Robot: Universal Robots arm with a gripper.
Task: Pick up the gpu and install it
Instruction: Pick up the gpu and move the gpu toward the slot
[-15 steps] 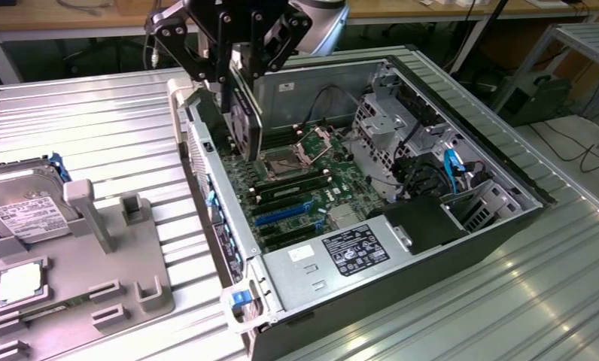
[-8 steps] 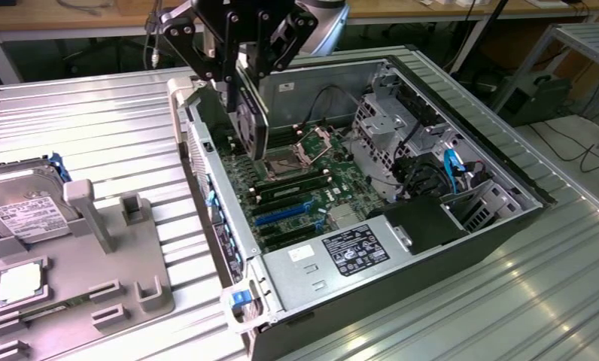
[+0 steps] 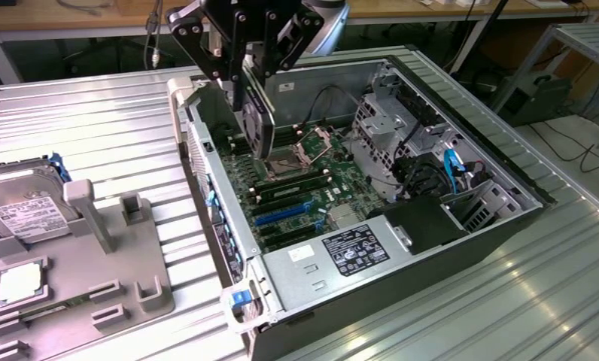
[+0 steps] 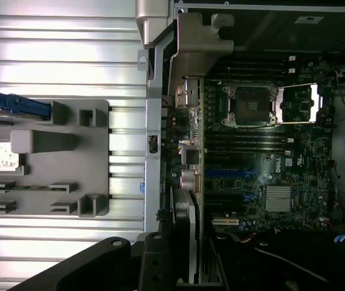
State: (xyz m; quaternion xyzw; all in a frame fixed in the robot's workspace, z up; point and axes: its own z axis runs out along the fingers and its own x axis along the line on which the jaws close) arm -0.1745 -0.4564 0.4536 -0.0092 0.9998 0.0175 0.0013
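My gripper [image 3: 251, 79] hangs over the open computer case [image 3: 480, 226] near its rear wall, shut on the gpu [image 3: 259, 120]. The card stands on edge, its black fan face toward the exterior view's left and its lower edge well above the motherboard [image 3: 310, 180]. The blue expansion slots [image 3: 279, 216] lie a little nearer the camera than the card. In the wrist view the gpu [image 4: 191, 230] appears edge-on between the black fingers [image 4: 154, 264], its silver bracket beside the case's rear wall [image 4: 154, 121], with the blue slots [image 4: 233, 174] close by.
An open processor socket [image 3: 284, 158] and memory slots lie under the card. The power supply [image 3: 355, 248] and drive cage [image 3: 390, 124] fill the case's other end. A grey fixture [image 3: 89, 263] at the exterior view's left holds a hard drive [image 3: 23, 203] and a processor chip [image 3: 19, 282].
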